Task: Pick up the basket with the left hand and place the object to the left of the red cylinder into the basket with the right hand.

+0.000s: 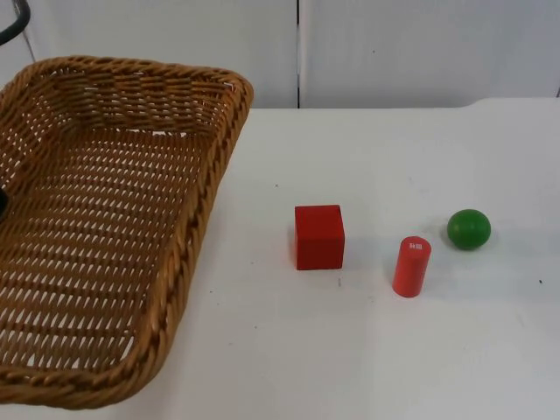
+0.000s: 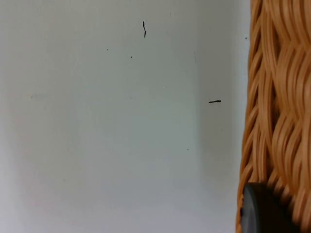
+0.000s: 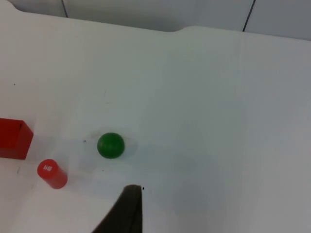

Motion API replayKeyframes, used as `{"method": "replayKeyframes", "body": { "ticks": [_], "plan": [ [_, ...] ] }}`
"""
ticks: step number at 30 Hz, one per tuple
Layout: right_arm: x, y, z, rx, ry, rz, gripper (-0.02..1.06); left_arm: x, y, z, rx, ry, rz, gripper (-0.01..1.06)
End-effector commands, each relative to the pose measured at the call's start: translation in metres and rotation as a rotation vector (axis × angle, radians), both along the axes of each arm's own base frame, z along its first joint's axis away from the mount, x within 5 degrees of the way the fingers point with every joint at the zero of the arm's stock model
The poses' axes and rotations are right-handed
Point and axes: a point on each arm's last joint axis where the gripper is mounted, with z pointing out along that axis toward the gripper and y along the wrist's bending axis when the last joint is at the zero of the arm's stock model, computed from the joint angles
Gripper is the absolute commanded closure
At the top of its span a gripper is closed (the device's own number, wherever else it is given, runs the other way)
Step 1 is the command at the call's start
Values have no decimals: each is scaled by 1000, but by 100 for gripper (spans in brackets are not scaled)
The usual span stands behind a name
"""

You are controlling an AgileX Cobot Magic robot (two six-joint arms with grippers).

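Note:
The wicker basket [image 1: 105,219] looms large at the left of the top view, tilted and raised off the table. My left gripper [image 2: 265,213] is shut on its woven rim [image 2: 277,97] at the basket's left side. A red cube [image 1: 318,236] lies on the table just left of the upright red cylinder [image 1: 411,266], and a green ball [image 1: 468,228] rests to the cylinder's right. My right gripper [image 3: 129,208] hovers high above the table, nearer to me than the green ball [image 3: 111,145] and the red cylinder [image 3: 51,174], touching nothing.
The white table [image 1: 394,350] ends at the grey partition wall [image 1: 394,52] behind. Bare table surface [image 2: 121,121] lies beside the basket rim in the left wrist view. The red cube [image 3: 13,139] sits past the cylinder from the right gripper.

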Motion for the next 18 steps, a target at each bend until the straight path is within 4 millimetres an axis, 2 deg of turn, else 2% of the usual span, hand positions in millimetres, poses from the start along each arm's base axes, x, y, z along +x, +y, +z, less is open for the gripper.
{"method": "replayKeyframes", "body": {
  "ticks": [1,13,18],
  "plan": [
    [-1,-1,2,-5,-1,1,-1,-2,-2,5,-37,-14,14,105],
    [5,-1,8,-19,-50,7,-1,-2,-2,5,-36,-17,16,105],
    [26,2,11,-23,11,12,-1,-2,-2,5,-35,-18,16,105]
  ]
}}
